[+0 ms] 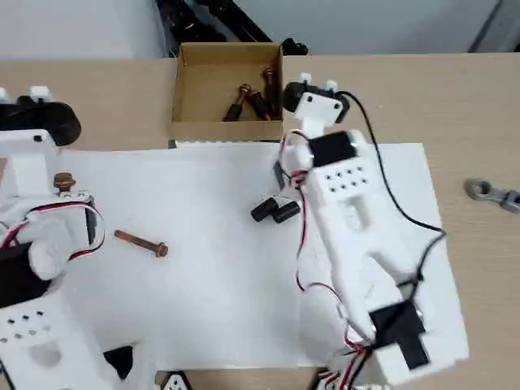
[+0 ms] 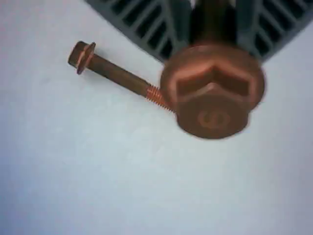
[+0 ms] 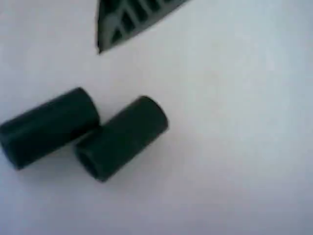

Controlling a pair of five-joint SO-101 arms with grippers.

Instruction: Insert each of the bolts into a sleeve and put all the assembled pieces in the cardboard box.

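My left arm sits at the left edge of the white sheet (image 1: 203,284) with its wrist bent down. My left gripper (image 2: 210,19) is closed tight on one bolt (image 1: 63,180). That bolt stands straight up, with its flat head on top. Just beside it, a loose bolt (image 1: 140,242) lies flat on the sheet, with its head toward the middle. My right arm is stretched out long, from the near edge of the bench (image 1: 471,106) up toward the cardboard box (image 1: 183,81). My right gripper (image 1: 279,175) hangs over the sheet, close to the two black sleeves (image 1: 275,210). I cannot tell if that gripper is open or closed. The two sleeves lie on their sides and touch each other. The box sits at the far edge of the sheet, with some finished pieces (image 1: 250,99) inside it. A small wrench (image 1: 487,192) lies on the bare bench, far off to the right.
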